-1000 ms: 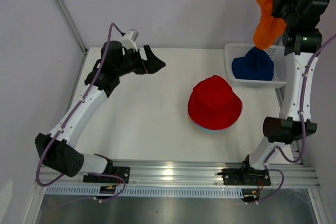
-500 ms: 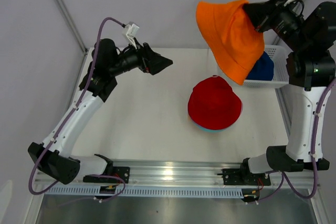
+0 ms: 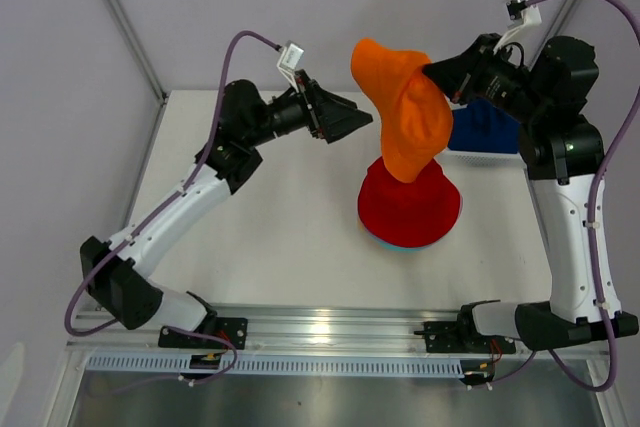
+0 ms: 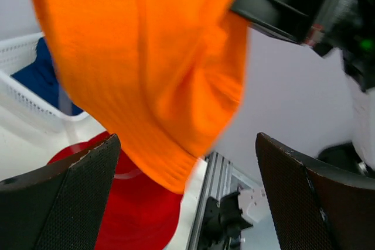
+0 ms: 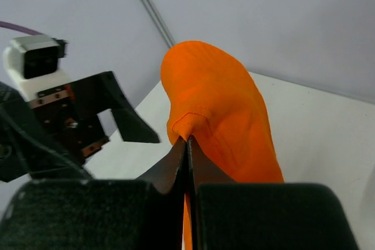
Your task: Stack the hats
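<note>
Dangling from R end effector [image 3: 429, 74], orange hat [image 3: 405, 132] hangs over red hat [image 3: 410, 212].

Nothing legible anywhere: no lettering, label, brand mark or number to read on the orange hat [image 3: 408, 132], the red hat [image 3: 410, 212], the white basket [image 4: 23, 95] or the worktop [image 3: 290, 217].

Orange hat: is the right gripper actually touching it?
Touching. The right wrist view shows the right gripper with its jaws shut on a pinched fold of the orange hat.
</note>
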